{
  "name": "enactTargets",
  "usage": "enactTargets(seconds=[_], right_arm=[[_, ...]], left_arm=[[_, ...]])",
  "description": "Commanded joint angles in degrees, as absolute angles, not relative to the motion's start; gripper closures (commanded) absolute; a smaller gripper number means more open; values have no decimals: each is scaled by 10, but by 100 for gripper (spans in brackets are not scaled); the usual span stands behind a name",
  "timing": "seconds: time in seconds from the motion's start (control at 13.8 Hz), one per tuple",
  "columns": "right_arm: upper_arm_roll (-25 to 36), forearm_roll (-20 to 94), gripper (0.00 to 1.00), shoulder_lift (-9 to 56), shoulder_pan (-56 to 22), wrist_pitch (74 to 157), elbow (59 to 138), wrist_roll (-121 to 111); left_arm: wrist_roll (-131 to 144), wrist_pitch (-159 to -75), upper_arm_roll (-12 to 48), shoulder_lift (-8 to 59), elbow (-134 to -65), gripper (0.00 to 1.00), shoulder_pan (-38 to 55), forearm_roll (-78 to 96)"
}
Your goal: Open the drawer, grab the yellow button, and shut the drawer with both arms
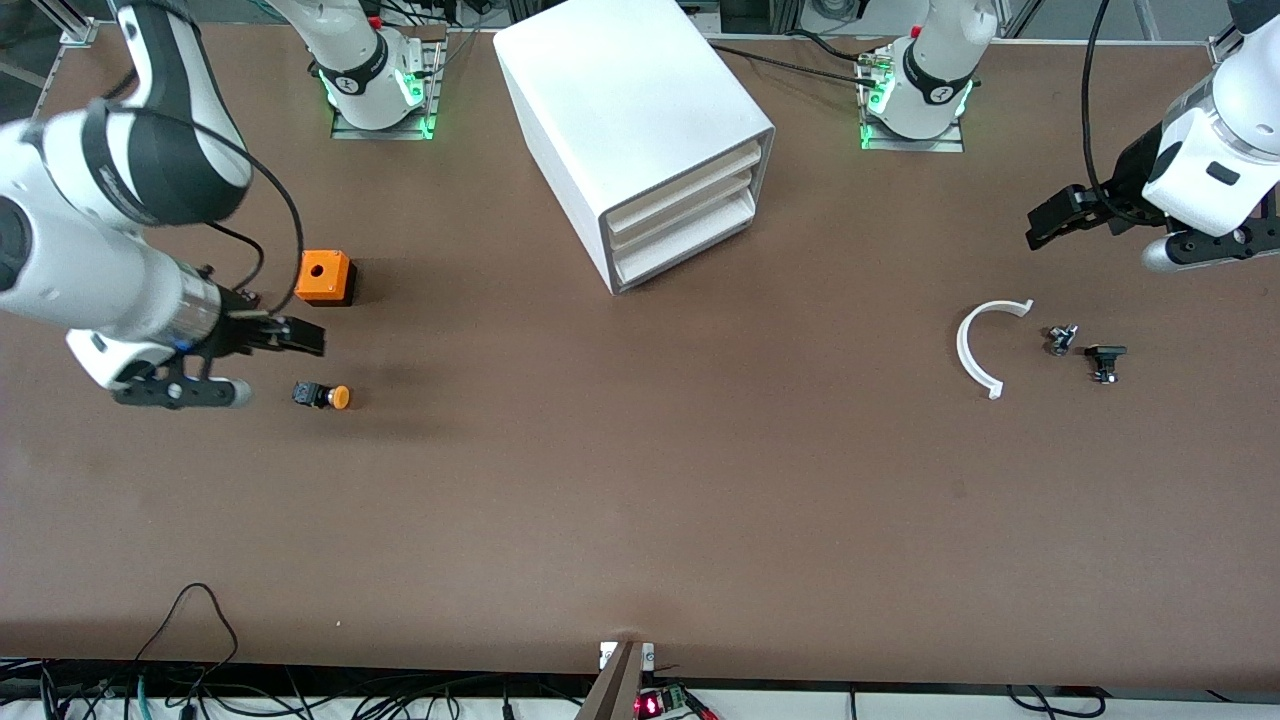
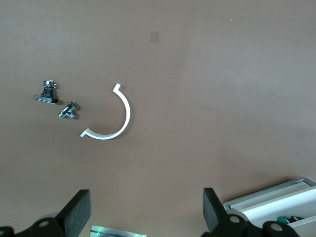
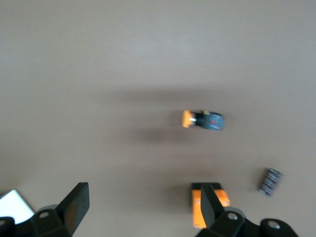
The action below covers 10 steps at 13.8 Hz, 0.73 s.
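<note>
The white cabinet (image 1: pixel 640 120) stands in the middle of the table near the robot bases. Its top drawer (image 1: pixel 690 178) sits pushed in, like the two below it. The button (image 1: pixel 325 396), with its orange cap and black body, lies on its side on the table toward the right arm's end; it also shows in the right wrist view (image 3: pixel 202 119). My right gripper (image 1: pixel 300 337) is open and empty over the table between the button and the orange cube (image 1: pixel 325 277). My left gripper (image 1: pixel 1060 215) is open and empty over the table at the left arm's end.
A white C-shaped piece (image 1: pixel 985 345) and two small black parts (image 1: pixel 1060 340) (image 1: pixel 1105 360) lie under the left gripper's area. A small dark cylinder (image 3: pixel 270 182) lies near the cube (image 3: pixel 210 202). A corner of the cabinet (image 2: pixel 276 205) shows in the left wrist view.
</note>
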<state>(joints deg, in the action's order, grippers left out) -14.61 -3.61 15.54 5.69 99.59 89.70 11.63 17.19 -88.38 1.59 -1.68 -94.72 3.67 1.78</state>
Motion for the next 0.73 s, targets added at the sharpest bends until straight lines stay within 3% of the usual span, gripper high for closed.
enactTargets(seconds=[0.0,0.36,0.65], right_arm=[[-112,-52,0,106,62,975,902,124],[-73,-62,0,69,63,895,889,131],[1,-51,0,67,18,897,890,79]], left_arm=[[155,-871,14,-4,-932,0,37,14],[76,-875,14,2,-930,0,29,16],[75,-873,14,1,-930,0,29,16]])
